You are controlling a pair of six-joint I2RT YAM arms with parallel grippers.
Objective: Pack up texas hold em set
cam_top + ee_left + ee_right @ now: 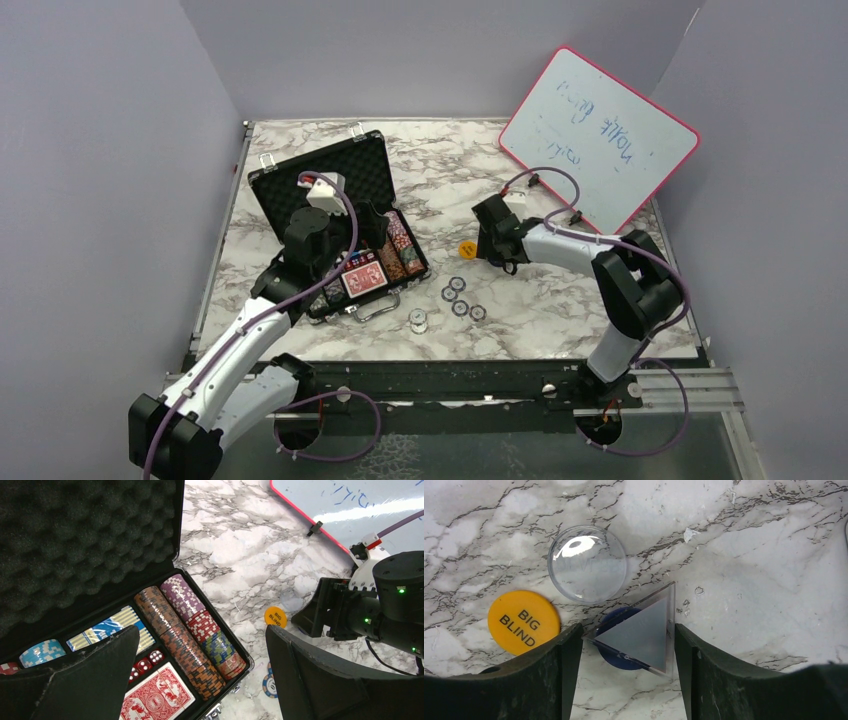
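A pink-framed whiteboard [598,137] stands tilted at the upper right of the top view, blue handwriting across its face. In the left wrist view it fills the upper right corner, with a bright streak of glare. The surface [600,310] is white marble with grey veins. Plain grey walls [100,150] close the left, back and right. A clear triangle [641,636] sits low centre of the right wrist view, and a small white fleck [690,532] lies on the marble above it.

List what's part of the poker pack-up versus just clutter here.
Job: black briefcase, chips inside, red-backed deck, loose chips, orange Big Blind button, clear round button; clear triangle probably.
Lying about: pink-framed whiteboard.
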